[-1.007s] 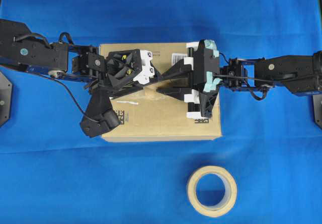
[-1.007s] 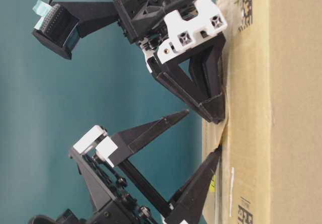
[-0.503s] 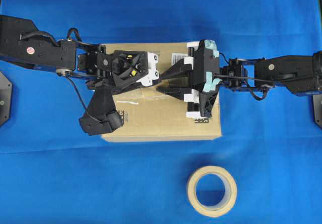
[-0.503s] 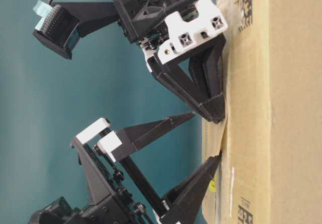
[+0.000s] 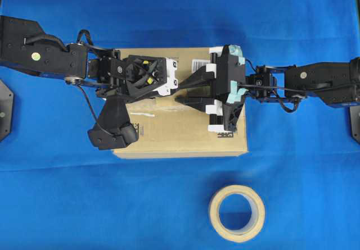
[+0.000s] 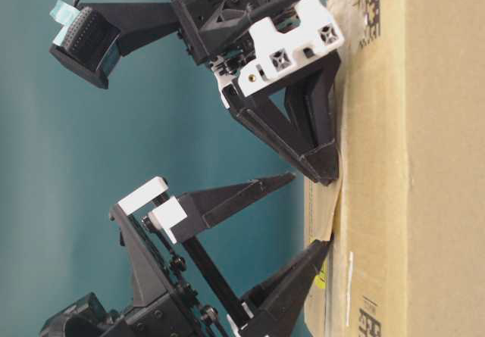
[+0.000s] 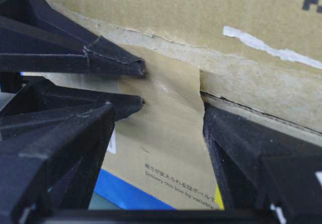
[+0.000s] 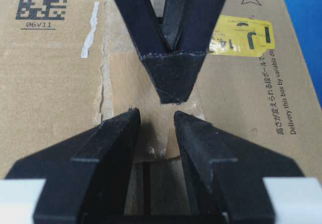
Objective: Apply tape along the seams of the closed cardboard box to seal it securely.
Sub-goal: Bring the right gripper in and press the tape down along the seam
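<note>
Both arms reach in from opposite sides and meet over the middle.

The left gripper (image 6: pixel 303 219) tilts downward with its jaws spread wide, one fingertip (image 6: pixel 318 252) low and the other raised. The right gripper (image 8: pixel 156 121) slants downward, its jaws parted by a narrow gap, facing the left one.

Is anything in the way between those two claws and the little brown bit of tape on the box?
Nothing visible: the tape lies across the seam, with the right gripper resting on it and a left gripper finger touching it.
</note>
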